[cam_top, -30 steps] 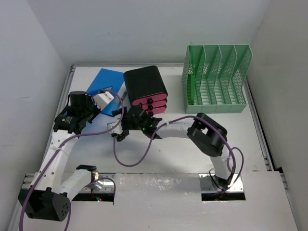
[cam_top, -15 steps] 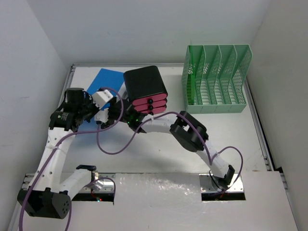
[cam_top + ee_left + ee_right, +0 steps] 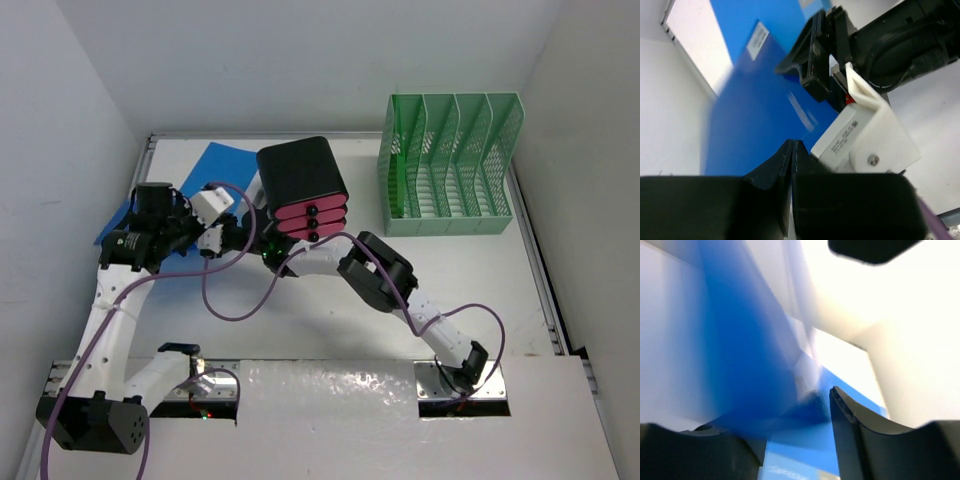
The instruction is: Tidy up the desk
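A large matte-white counter [image 3: 500,270] with thin silver rails fills the overhead view. It lies under everything else. A small black box with three pink drawers [image 3: 300,180] stands on the counter's far middle part. To the right of this drawer box, a little apart from it, stands a mint-green mesh file rack [image 3: 450,165] with several upright slots.

To the left of the drawer box is a thin bright-blue folder [image 3: 218,160]. It is tilted up off the counter, and one corner shows past the left rail.

Both arms reach in to meet just left of the drawer box's front. The left hand [image 3: 791,155] has its black fingers pressed together, pinching the blue folder's edge. The right hand [image 3: 795,425] has its fingers standing apart with the blue folder between them. That view is blurred, so whether they touch the folder cannot be told.

A purple cable [image 3: 240,305] loops over the counter in front of the drawer box.
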`<action>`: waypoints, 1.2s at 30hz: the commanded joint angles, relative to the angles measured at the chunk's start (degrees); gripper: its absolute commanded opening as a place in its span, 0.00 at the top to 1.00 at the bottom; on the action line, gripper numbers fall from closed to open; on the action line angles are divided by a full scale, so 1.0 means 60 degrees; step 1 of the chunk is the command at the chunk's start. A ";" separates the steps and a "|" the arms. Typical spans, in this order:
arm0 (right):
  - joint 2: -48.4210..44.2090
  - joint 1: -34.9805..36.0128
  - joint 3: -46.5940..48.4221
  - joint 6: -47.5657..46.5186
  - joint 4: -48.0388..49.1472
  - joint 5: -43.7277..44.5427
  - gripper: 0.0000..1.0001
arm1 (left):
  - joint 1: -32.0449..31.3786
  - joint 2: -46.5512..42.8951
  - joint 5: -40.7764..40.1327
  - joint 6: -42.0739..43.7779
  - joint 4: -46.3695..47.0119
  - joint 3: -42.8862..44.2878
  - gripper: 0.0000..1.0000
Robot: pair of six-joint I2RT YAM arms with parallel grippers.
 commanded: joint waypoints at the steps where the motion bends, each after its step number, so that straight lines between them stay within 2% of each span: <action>1: -0.0985 0.0045 -0.0312 0.1429 0.0591 -0.2019 0.53 | -0.0096 0.0094 0.0743 0.0059 -0.0247 0.0074 1.00; 4: -0.1074 0.0045 -0.0517 0.1869 0.0986 -0.2182 0.56 | -0.0096 0.0080 0.0670 0.0103 -0.0247 -0.0043 1.00; 8: -0.0972 -0.0072 -0.0562 0.2366 0.1484 -0.2138 0.54 | -0.0096 0.0021 0.0670 0.0118 -0.0365 -0.0029 1.00; 10: -0.0869 -0.0086 -0.0372 0.2339 0.1442 -0.2080 0.56 | -0.0096 0.0006 0.0611 0.0147 -0.0394 -0.0044 1.00; 11: -0.0724 -0.0101 -0.0270 0.2223 0.1311 -0.1992 0.59 | -0.0096 0.0021 0.0582 0.0147 -0.0380 -0.0058 1.00; 15: -0.0430 -0.0101 -0.0121 0.1943 0.1249 -0.1626 0.88 | -0.0081 0.0021 0.0364 0.0016 -0.0365 0.0043 1.00; 19: -0.0341 -0.0101 -0.0210 0.1826 0.1353 -0.1567 0.89 | -0.0081 0.0050 -0.0383 -0.0058 -0.0365 0.0525 1.00; 20: -0.0327 -0.0101 -0.0196 0.1826 0.1368 -0.1552 0.93 | -0.0052 0.0065 -0.0603 0.0000 -0.0437 0.0643 1.00; 22: -0.0298 -0.0101 -0.0210 0.1812 0.1455 -0.1464 0.94 | 0.0021 0.0094 -0.1275 0.0219 -0.0482 0.0921 0.95; 24: -0.0239 -0.0101 -0.0167 0.1782 0.1499 -0.1391 1.00 | 0.0079 0.0109 -0.1948 0.0468 -0.0511 0.1011 0.81; 27: -0.0151 -0.0130 -0.0209 0.1753 0.1543 -0.1230 1.00 | 0.0474 0.0153 -0.2856 0.1156 -0.0161 0.0924 0.67; 30: -0.0443 -0.0145 -0.0982 0.1519 0.1762 -0.1142 0.99 | 0.1731 0.0269 -0.2950 0.2122 0.0498 0.0441 0.56; 32: -0.0969 -0.0145 -0.1613 0.1751 0.2157 -0.0879 0.96 | 0.2889 0.0620 -0.2628 0.2695 0.0806 0.0074 0.49; 34: -0.1365 -0.0130 -0.2638 0.2073 0.2816 -0.0791 0.82 | 0.3592 0.1497 -0.1823 0.2492 0.0633 0.0190 0.42; 36: -0.2053 -0.0072 -0.3718 0.2615 0.3298 -0.0586 0.75 | 0.3669 0.2098 -0.0948 0.1981 0.0281 0.0380 0.37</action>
